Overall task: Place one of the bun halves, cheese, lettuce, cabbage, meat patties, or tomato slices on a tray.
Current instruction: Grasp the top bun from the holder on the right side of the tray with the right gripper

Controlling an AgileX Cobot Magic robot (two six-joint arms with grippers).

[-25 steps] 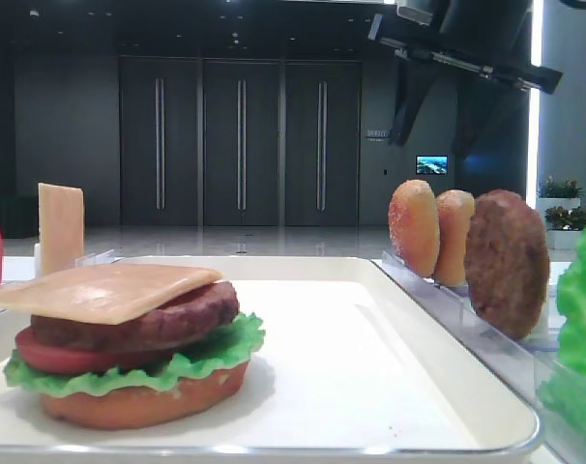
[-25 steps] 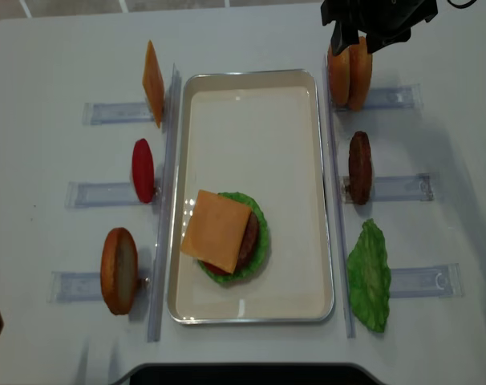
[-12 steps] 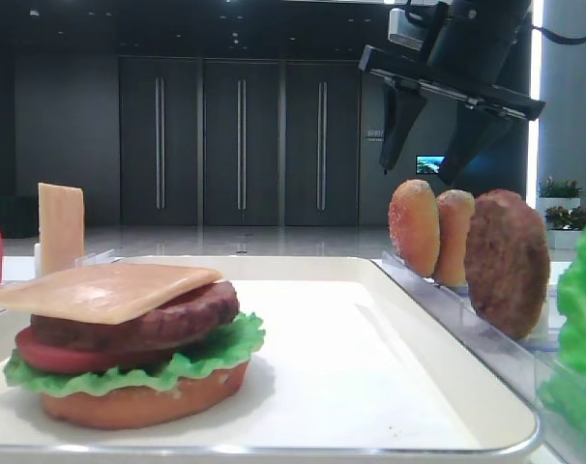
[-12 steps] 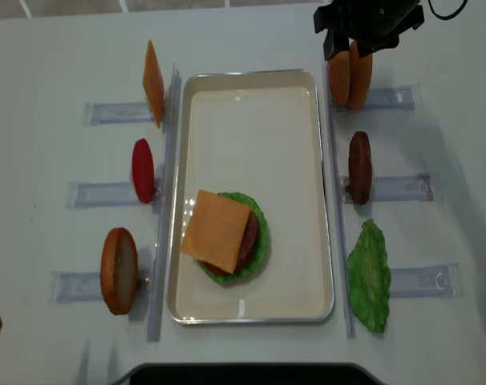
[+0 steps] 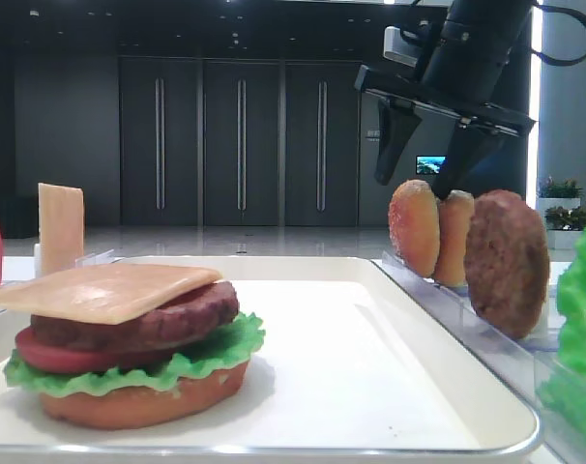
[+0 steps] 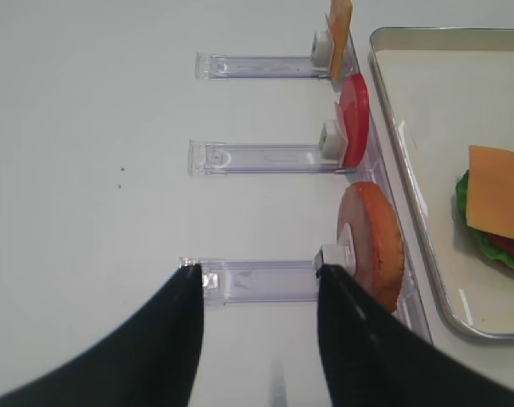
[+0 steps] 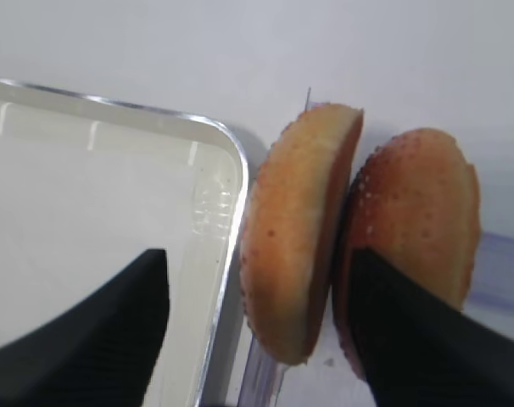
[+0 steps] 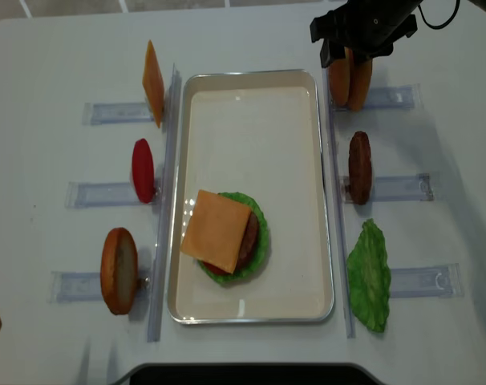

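Two bun halves stand on edge side by side in the far right rack, the nearer one (image 7: 295, 237) (image 8: 338, 80) next to the tray and a speckled one (image 7: 414, 203) behind it. My right gripper (image 7: 257, 331) (image 8: 349, 50) (image 5: 424, 159) hangs open just above them. Its fingers straddle the bun nearer the tray, one over the tray's corner, the other at the gap between the buns. The cream tray (image 8: 251, 74) holds a stack topped by cheese (image 8: 216, 231). My left gripper (image 6: 257, 280) is open over bare table beside a clear rack (image 6: 257, 280).
Left racks hold a cheese slice (image 8: 152, 83), a tomato slice (image 8: 143, 170) and an orange bun (image 8: 119, 270). Right racks hold a meat patty (image 8: 359, 167) and lettuce (image 8: 369, 275). Clear rails run along both long sides of the tray.
My right gripper has come down and a little left, from above the two buns to straddling the one nearer the tray. Nothing on the table has moved.
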